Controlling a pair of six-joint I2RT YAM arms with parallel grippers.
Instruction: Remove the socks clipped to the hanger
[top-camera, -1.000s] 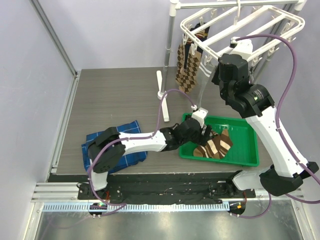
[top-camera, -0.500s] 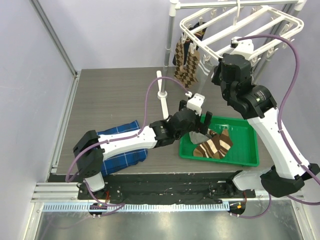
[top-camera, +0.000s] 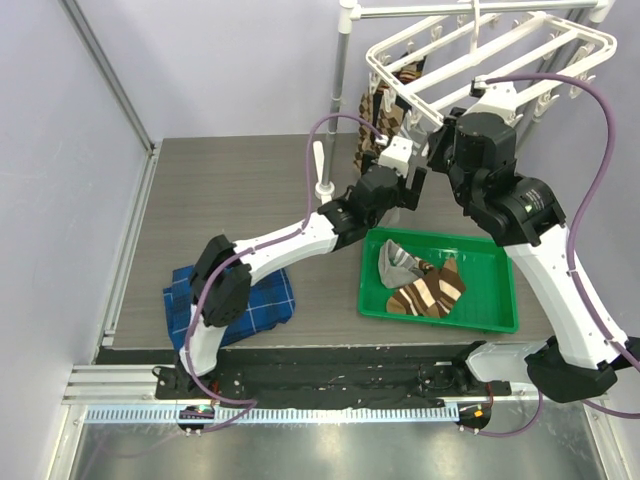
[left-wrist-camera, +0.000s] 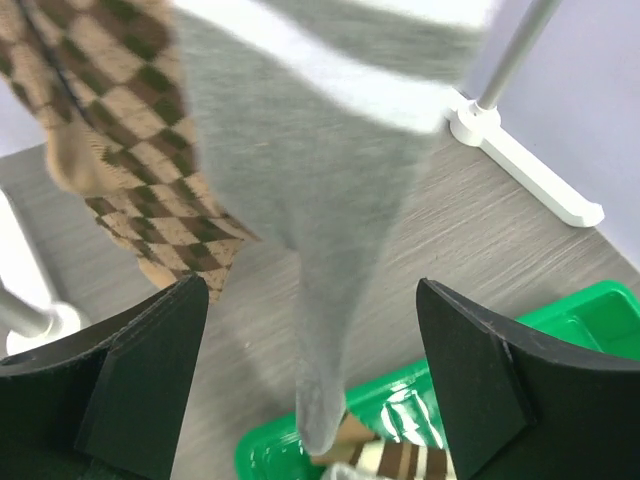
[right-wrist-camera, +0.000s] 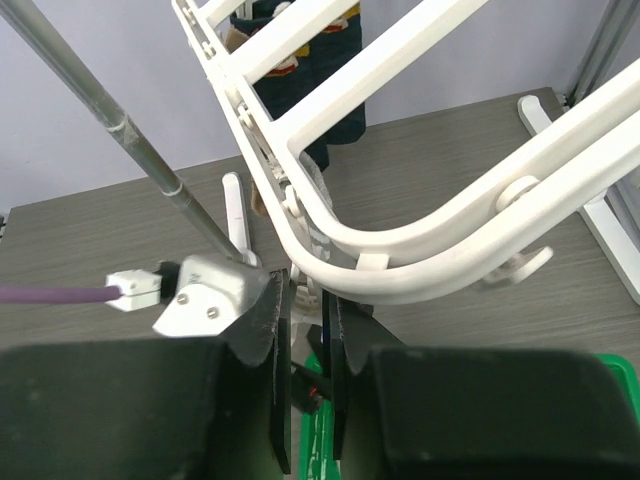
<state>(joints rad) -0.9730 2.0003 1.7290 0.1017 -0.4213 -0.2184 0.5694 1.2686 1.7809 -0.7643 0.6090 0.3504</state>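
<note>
The white hanger (top-camera: 500, 50) hangs at the top right, its rim (right-wrist-camera: 420, 240) just above my right fingers. A brown argyle sock (top-camera: 373, 135) and a dark navy one (right-wrist-camera: 335, 90) hang from it. A grey sock with a white band (left-wrist-camera: 320, 200) also hangs there, straight ahead of my left gripper (left-wrist-camera: 312, 295), which is open and apart from it. That left gripper (top-camera: 412, 180) is raised under the hanger. My right gripper (right-wrist-camera: 306, 290) stands nearly shut on a small white clip (right-wrist-camera: 303, 262). A grey sock (top-camera: 398, 262) and a brown striped sock (top-camera: 430, 293) lie in the green tray (top-camera: 500, 318).
A folded blue plaid cloth (top-camera: 240, 298) lies at the front left beside the left arm's base. The metal pole stand (top-camera: 342, 90) rises behind the left gripper, with its white foot (top-camera: 320, 170) on the table. A second white foot (left-wrist-camera: 520, 165) lies beyond the tray.
My left arm has lifted out of the green tray to the hanger and its jaws have widened. A grey sock now lies in the tray. The right gripper stayed at the hanger.
</note>
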